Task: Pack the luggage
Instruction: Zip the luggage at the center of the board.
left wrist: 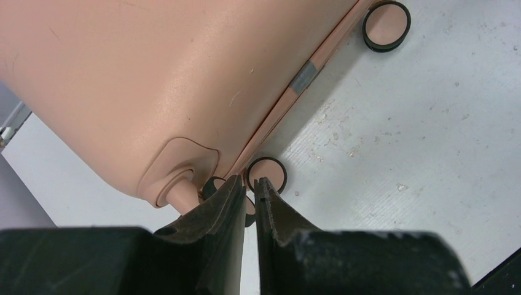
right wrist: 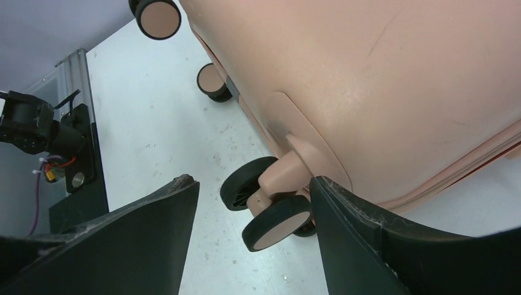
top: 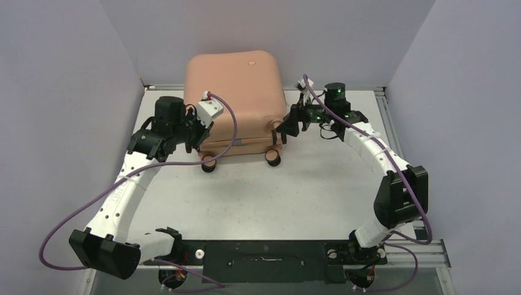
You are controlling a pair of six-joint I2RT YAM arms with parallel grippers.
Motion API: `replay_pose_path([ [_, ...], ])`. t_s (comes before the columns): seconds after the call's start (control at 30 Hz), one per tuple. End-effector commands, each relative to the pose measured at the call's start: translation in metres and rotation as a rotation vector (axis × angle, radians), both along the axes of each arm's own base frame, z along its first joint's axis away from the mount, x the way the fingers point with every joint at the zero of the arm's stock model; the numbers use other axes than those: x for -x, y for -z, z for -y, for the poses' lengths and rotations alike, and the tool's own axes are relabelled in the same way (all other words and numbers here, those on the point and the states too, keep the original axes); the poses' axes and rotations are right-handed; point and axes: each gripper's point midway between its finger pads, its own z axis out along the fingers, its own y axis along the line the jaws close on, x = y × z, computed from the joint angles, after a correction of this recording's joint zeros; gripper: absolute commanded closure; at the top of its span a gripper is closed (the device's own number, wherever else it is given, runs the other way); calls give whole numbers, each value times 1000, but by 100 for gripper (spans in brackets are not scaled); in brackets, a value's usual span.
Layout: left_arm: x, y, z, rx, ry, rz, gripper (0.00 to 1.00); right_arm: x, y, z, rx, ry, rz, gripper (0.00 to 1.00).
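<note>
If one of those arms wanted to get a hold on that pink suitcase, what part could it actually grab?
Probably a wheel stem. The salmon-pink hard-shell suitcase lies closed, and its smooth rounded shell looks far too broad for the fingers. The caster wheels stand out on a narrow post at the near right corner, and the open right gripper already straddles it from the right side. The seam looks too tight to pinch.

a scuffed white table (top: 258, 196) stands between plain lavender walls (top: 55, 92).

closed luggage (top: 236, 92) fills table (top: 295, 196) rear, caster wheel (right wrist: 270, 212) between right end effector (right wrist: 252, 236) fingers, foreground open
</note>
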Motion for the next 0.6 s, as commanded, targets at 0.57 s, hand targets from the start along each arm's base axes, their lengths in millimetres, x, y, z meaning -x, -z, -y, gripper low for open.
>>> replay_pose_path([
  [0.57, 1, -6, -11, 7, -60, 94, 86, 38, 43, -45, 80, -275, -176, 67],
])
